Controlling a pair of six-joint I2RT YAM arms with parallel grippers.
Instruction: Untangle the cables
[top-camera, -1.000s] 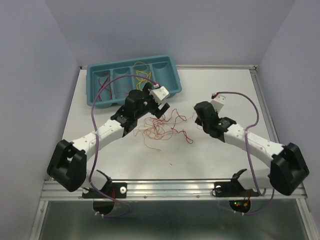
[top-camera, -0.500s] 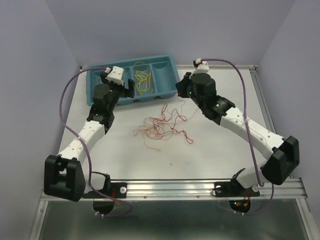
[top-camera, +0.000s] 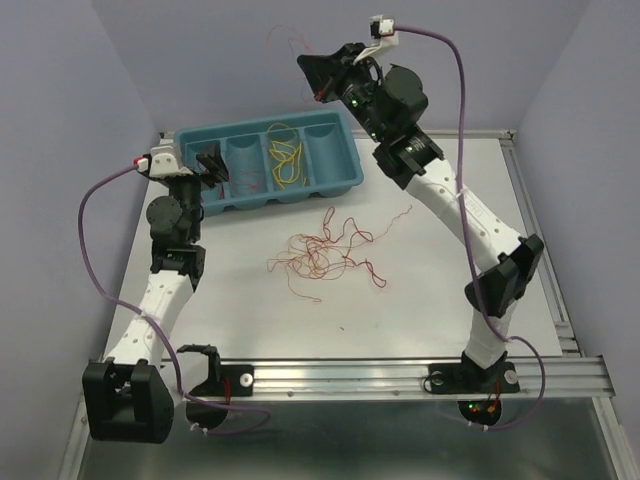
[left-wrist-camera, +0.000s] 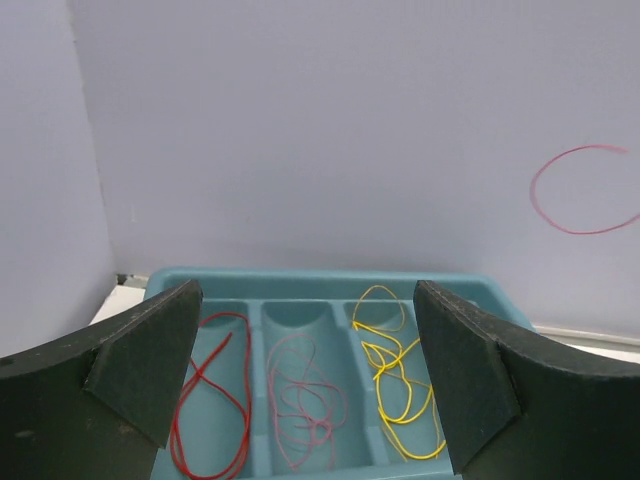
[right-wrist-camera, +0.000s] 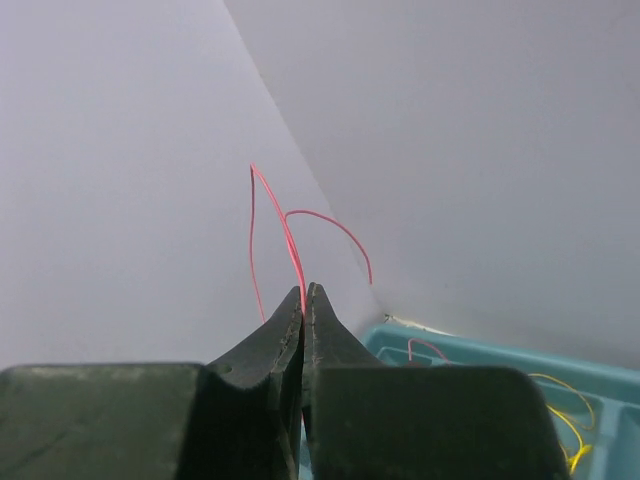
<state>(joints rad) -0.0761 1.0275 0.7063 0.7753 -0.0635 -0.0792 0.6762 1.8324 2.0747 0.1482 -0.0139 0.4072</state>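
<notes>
A tangle of thin red and orange cables (top-camera: 320, 255) lies mid-table. My right gripper (top-camera: 310, 68) is raised high above the teal tray (top-camera: 352, 172) and is shut on one red cable (top-camera: 290, 42) that curls up from its tips. The right wrist view shows the jaws (right-wrist-camera: 305, 295) pressed together on that red cable (right-wrist-camera: 290, 235). My left gripper (top-camera: 215, 165) hangs open and empty at the tray's left end. Between its fingers (left-wrist-camera: 305, 370) the tray (left-wrist-camera: 320, 280) holds a red cable (left-wrist-camera: 210, 390), a pink one (left-wrist-camera: 305, 400) and a yellow one (left-wrist-camera: 400, 380), each in its own compartment.
A red strand (top-camera: 398, 214) reaches out to the right from the tangle. Purple walls close in the back and both sides. The tray's rightmost compartment (top-camera: 325, 150) shows no cable. A metal rail (top-camera: 400, 372) runs along the near edge.
My right arm rose from the table to high above the tray, carrying a red cable with it. My left arm swung away from the tangle to the tray's left end.
</notes>
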